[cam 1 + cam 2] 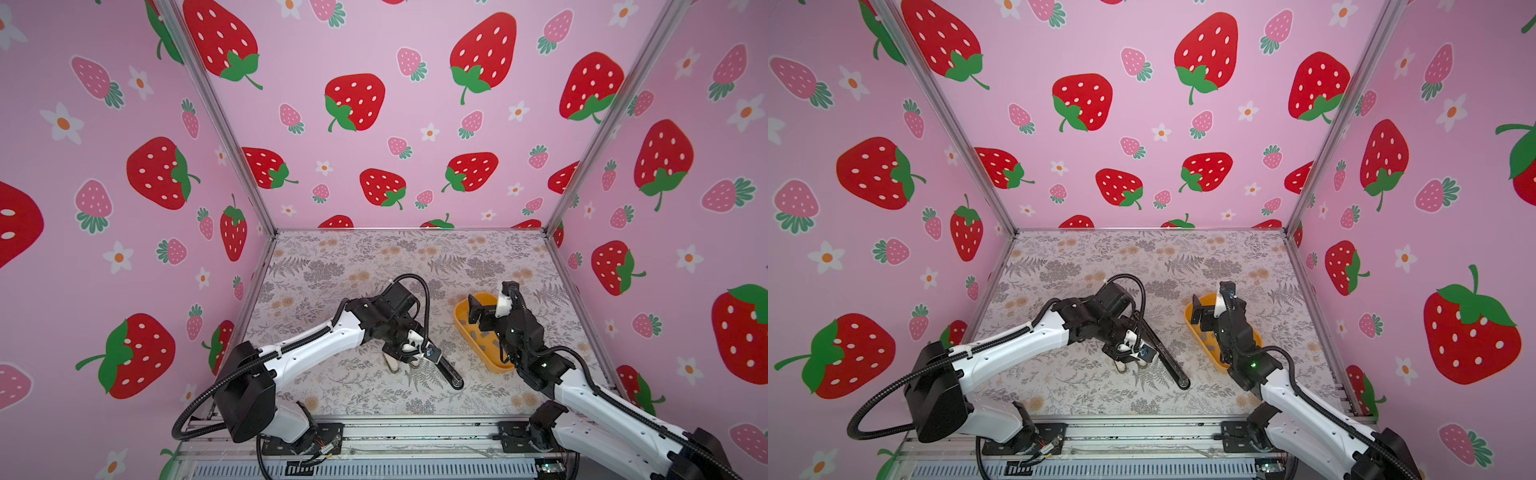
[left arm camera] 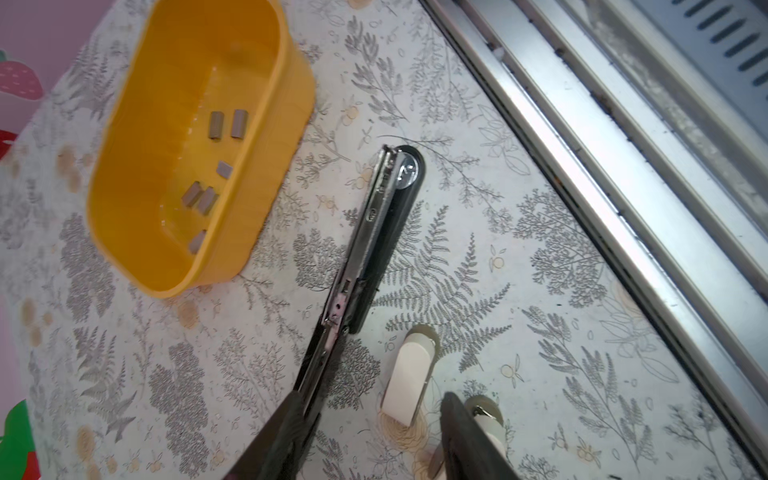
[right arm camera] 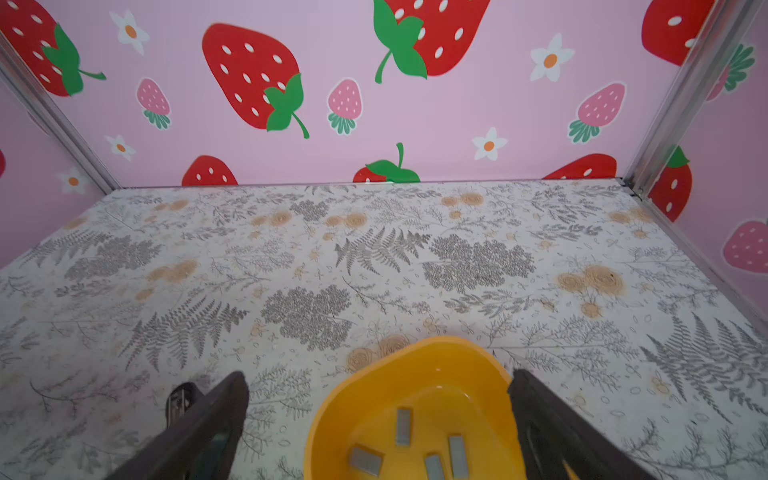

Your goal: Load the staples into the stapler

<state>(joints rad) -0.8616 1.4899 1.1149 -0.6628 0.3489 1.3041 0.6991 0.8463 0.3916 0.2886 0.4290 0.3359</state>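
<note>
The black stapler (image 1: 451, 374) (image 1: 1174, 369) (image 2: 374, 232) lies opened flat on the floral table, its metal rail upward. My left gripper (image 1: 405, 359) (image 1: 1133, 365) (image 2: 376, 426) hovers above its rear end, jaws apart, with one finger (image 2: 286, 424) over the rail. Only table and a cream piece show between the fingers. Several grey staples (image 2: 216, 124) (image 3: 403, 426) (image 1: 484, 336) lie in a yellow tub (image 1: 460, 322) (image 1: 1194, 328) (image 2: 266, 166) (image 3: 415, 365). Over the tub's far end hangs my right gripper (image 1: 482, 312) (image 1: 1205, 311) (image 3: 380, 415), open wide and empty.
Two cream oblong pieces (image 2: 409, 374) lie on the table by my left gripper. An aluminium rail (image 2: 582, 166) (image 1: 374, 432) runs along the table's front edge. Pink strawberry walls close the back and both sides.
</note>
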